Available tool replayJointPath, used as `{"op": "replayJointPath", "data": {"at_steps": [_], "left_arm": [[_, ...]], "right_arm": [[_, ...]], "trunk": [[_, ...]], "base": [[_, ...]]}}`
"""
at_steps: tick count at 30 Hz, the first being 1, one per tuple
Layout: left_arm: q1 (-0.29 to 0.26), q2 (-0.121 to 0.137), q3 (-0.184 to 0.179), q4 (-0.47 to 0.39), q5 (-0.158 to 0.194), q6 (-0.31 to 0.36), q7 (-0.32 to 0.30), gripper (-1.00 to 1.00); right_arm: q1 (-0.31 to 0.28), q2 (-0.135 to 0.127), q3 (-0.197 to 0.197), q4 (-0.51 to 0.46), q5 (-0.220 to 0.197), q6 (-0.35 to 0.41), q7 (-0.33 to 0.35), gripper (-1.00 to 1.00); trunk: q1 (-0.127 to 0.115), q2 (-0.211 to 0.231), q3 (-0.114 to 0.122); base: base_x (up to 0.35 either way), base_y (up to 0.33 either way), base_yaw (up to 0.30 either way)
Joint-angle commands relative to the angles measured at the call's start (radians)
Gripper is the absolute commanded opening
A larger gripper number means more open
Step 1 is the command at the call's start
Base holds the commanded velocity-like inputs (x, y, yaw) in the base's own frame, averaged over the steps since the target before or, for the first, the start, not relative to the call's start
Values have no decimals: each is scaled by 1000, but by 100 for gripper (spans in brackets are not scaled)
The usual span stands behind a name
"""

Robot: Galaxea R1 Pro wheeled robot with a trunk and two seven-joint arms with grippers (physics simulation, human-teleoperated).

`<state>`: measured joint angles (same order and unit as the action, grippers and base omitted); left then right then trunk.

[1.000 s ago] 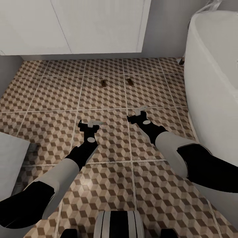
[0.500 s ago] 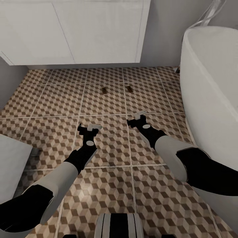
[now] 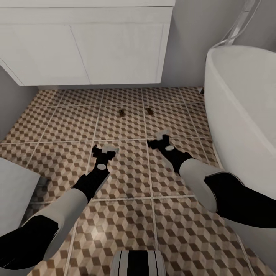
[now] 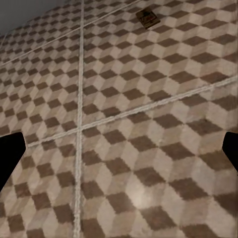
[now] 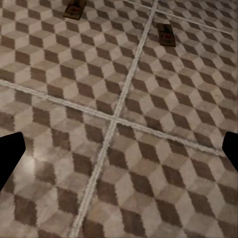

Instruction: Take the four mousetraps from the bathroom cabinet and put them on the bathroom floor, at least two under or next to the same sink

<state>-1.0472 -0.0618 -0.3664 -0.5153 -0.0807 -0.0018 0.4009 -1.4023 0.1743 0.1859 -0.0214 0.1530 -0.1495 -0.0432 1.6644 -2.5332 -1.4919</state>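
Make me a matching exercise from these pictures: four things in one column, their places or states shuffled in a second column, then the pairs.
Things
1. mousetraps
2. vanity
3. bathtub
4. left gripper

Places or states
A. white and oval, at the head view's right
B. open and empty above the tiles
C. lying on the tiled floor, in front of the vanity
D. white, wall-hung, at the far wall

Pairs: 1-C, 2-D, 3-A, 4-B

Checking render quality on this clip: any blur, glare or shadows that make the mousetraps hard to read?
Head view: dim, uneven light, glare at lower left, two mousetraps small, dark and soft on the bathroom floor. Left wrist view: soft, one trap blurred, faint sheen on a tile. Right wrist view: coarse, both traps legible, bright patch near one finger.
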Motion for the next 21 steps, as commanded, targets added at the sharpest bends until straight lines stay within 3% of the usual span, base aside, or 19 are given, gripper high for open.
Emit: {"op": "replayJointPath", "data": {"at_steps": [1, 21], "left_arm": [[-1, 1, -3, 1, -8, 0, 4, 100], [0, 10, -2, -1, -6, 0, -106, 100]], "right_arm": [[0, 0, 1, 1, 10, -2, -4, 100], [18, -19, 1, 1, 10, -35, -4, 100]], "trunk": [[-1, 0, 3], [-10, 5, 81]], "base": [[0, 0, 0], [0, 0, 0]]}}
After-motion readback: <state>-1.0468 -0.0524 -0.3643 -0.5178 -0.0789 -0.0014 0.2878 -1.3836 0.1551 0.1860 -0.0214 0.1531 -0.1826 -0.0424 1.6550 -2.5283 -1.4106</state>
